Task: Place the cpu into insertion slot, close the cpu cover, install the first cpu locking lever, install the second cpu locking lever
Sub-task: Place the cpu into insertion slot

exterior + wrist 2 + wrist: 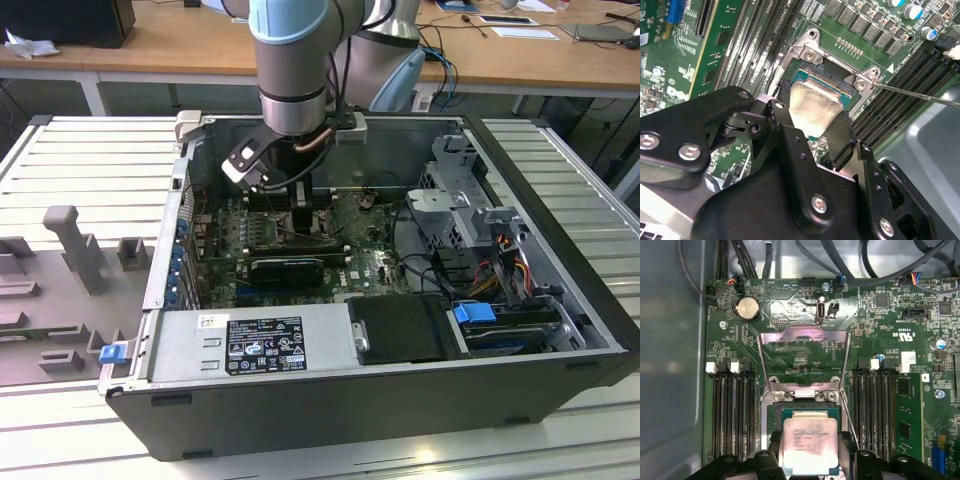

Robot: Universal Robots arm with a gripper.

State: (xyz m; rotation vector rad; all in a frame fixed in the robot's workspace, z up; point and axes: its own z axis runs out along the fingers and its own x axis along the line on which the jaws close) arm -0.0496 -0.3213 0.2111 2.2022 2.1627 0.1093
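End effector gripping the cpu between narrowed fingers, holding it at the insertion slot, cpu cover standing open, memory slots flanking, thin metal rod lying close alongside.

The claw has its black fingers pinched on the cpu. It's right over the insertion slot, green motherboard all around.

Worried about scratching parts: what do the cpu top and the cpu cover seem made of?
The cpu top looks like matte, pale silvery metal, softly reflecting light. The cpu cover seems thin pale sheet metal, judging by its glossy purplish sheen.
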